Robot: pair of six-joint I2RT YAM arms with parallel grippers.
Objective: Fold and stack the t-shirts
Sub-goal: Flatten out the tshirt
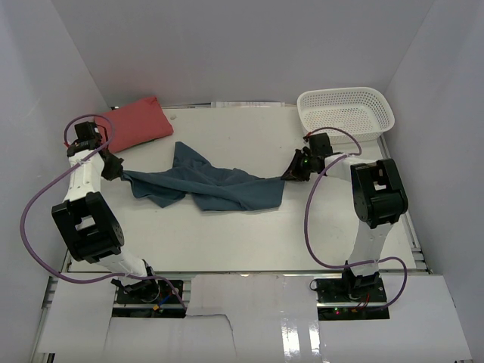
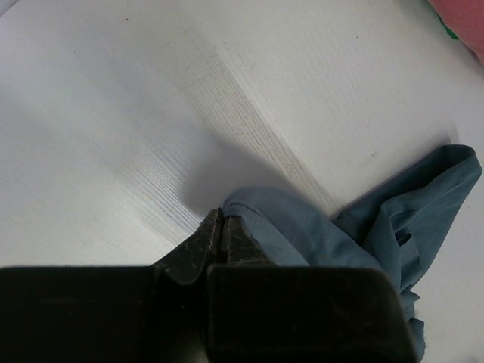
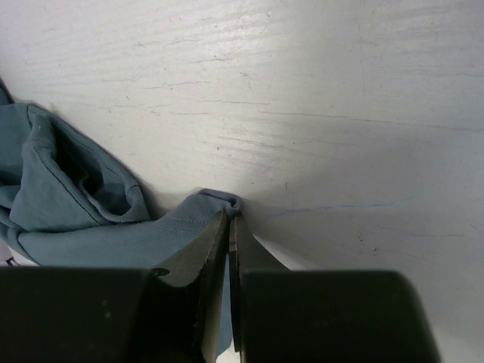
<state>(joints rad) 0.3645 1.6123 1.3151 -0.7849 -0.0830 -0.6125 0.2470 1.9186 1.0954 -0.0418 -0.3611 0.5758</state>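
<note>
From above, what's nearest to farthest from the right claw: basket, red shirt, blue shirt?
1. blue shirt, pinched in the right gripper.
2. basket, back right, just beyond it.
3. red shirt, back left corner.

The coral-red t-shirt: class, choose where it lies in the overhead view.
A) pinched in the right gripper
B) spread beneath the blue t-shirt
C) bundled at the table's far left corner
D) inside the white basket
C: the coral-red t-shirt lies bundled at the far left of the table, away from the basket; the left gripper and right gripper both pinch the blue t-shirt.
</note>
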